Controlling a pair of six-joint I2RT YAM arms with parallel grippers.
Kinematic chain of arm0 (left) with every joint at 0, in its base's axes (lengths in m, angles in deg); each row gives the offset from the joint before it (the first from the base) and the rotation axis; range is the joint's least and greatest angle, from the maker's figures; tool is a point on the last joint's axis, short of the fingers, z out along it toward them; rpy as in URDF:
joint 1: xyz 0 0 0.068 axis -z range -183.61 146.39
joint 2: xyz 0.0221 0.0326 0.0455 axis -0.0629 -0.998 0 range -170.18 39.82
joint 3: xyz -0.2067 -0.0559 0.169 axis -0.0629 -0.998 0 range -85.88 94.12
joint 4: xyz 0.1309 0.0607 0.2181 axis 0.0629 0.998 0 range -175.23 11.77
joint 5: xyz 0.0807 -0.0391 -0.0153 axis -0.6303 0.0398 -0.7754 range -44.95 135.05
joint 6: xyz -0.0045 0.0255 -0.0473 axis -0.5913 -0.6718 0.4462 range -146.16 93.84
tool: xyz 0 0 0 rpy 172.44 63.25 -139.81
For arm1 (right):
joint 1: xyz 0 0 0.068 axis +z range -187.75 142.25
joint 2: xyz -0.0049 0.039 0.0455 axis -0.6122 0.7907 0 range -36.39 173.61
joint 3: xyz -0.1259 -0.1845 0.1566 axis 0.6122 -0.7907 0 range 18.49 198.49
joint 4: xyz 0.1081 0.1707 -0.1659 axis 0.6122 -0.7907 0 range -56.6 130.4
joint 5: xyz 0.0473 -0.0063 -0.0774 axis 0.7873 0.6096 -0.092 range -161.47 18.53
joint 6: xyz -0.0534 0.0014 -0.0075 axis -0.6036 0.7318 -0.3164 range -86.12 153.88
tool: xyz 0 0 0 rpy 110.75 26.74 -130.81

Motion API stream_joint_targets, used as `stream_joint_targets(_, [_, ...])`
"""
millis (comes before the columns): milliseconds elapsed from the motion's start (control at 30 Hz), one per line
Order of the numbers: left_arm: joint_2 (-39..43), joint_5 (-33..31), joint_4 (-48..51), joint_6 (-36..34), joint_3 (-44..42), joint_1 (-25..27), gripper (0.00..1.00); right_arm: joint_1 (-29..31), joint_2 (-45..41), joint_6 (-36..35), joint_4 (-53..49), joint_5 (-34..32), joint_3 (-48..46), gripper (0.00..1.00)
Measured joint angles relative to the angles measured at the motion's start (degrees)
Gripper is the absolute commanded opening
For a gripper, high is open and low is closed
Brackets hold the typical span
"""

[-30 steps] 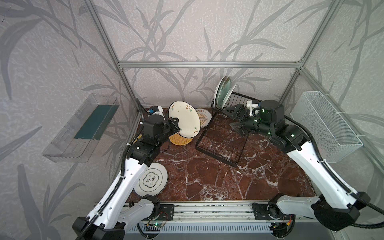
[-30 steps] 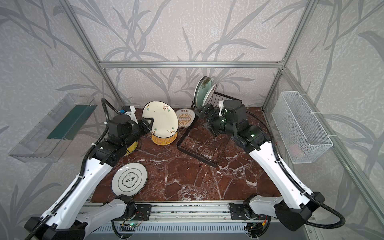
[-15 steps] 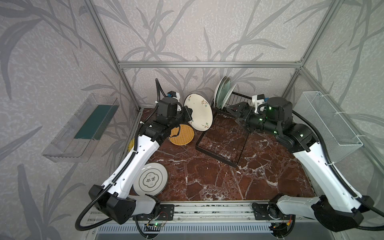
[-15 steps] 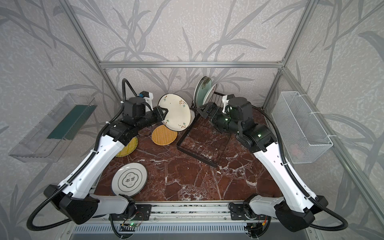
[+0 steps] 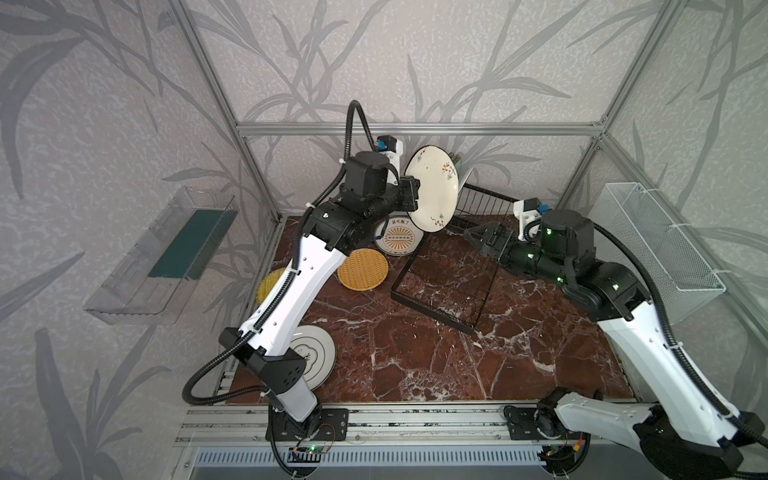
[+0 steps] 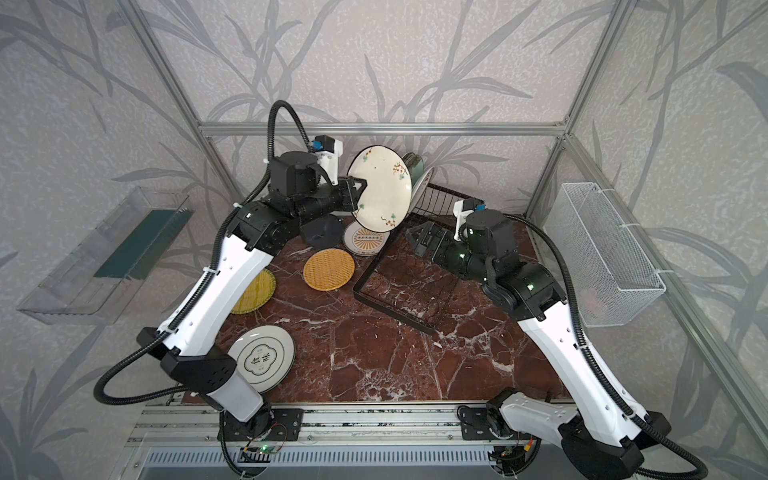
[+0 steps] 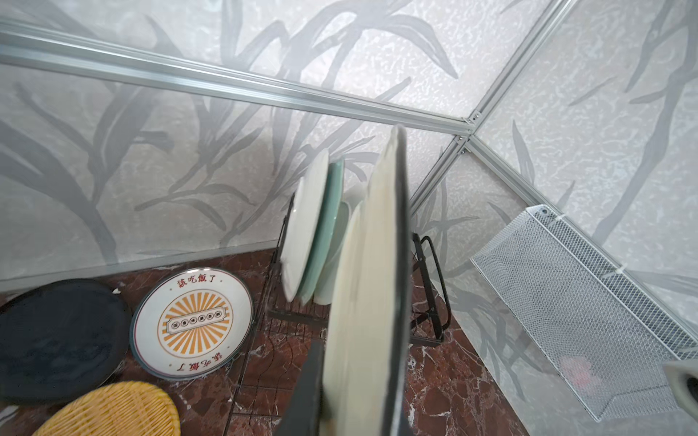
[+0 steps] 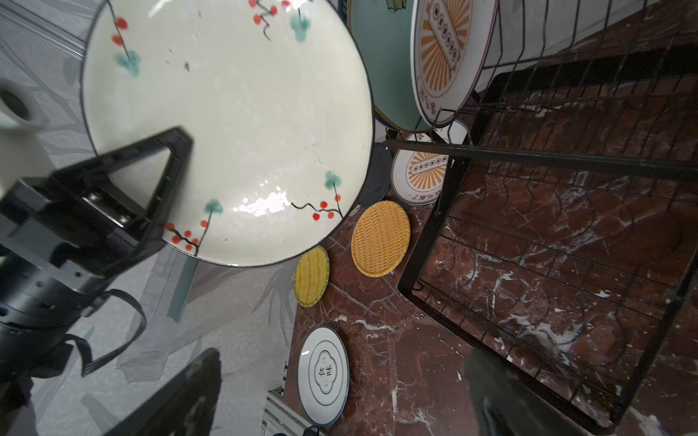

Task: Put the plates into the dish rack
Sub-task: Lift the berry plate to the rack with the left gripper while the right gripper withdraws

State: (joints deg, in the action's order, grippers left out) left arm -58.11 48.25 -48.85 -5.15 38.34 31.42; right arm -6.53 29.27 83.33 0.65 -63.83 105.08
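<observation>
Light: bright, even, soft shadows.
Glare: white patch on the floral plate [image 8: 226,124].
Blur: that plate's edge, left wrist view.

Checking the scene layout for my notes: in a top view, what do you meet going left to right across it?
Clear plastic bin → yellow woven plate → orange woven plate → dish rack → white mesh basket. Left out as overlapping: white dark-rimmed plate, black plate, sunburst plate, floral plate.

Leaf-patterned grey walls [image 5: 498,50], aluminium frame [image 5: 415,129], red-brown marble floor [image 5: 415,353].
</observation>
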Motion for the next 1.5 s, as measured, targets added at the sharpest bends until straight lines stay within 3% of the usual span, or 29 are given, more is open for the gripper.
stream_joint_targets(200, [-12.74, -5.75, 1.90, -9.07, 16.50, 6.43, 0.00, -2.64, -3.93, -3.93, -1.25, -0.72, -3.52, 0.99])
stream_joint_targets(333, [-18.38, -9.11, 1.75, -14.47, 22.05, 9.35, 0.00, -4.87, -6.34, -5.73, -2.12, -0.55, -4.83, 0.99])
stream_joint_targets(700, [-26.08, -17.22, -6.60, -26.40, 22.43, 12.48, 0.00, -6.86, -6.27, -6.67, -2.58, 1.64, -8.46, 0.99])
stream_joint_targets(1233, [-31.91, -24.96, -20.81, -35.56, 21.00, 12.52, 0.00, -7.04, -5.57, -6.19, -1.90, 3.43, -10.91, 0.99])
stream_joint_targets(1500, [-31.93, -25.92, -23.80, -36.54, 19.87, 11.32, 0.00, -7.08, -4.83, -5.77, -1.14, 4.44, -11.45, 0.99])
